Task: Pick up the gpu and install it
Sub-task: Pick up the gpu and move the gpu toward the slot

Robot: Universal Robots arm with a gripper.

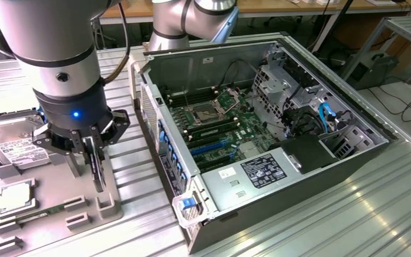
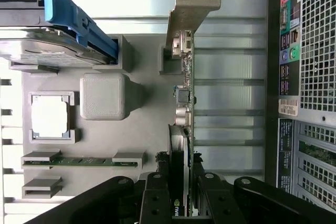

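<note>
From my station, the gripper is drawn in narrow, and I judge it is clamped on the gpu, 1 finger on each face. The card stands on edge over the grey tray; I cannot tell whether it has left its holder.

The relation that matters: the card hangs straight below the wrist. Its long axis runs level from the fingers out to the pale bracket, parallel to the ported rear panel of the computer case. On the exterior view's clock face, the open case lies at 3 o'clock from the gripper, its motherboard facing up.

My count: 1 gpu, 1 hard drive, 1 square chip, 1 memory stick, 1 case, 2 arms.
</note>
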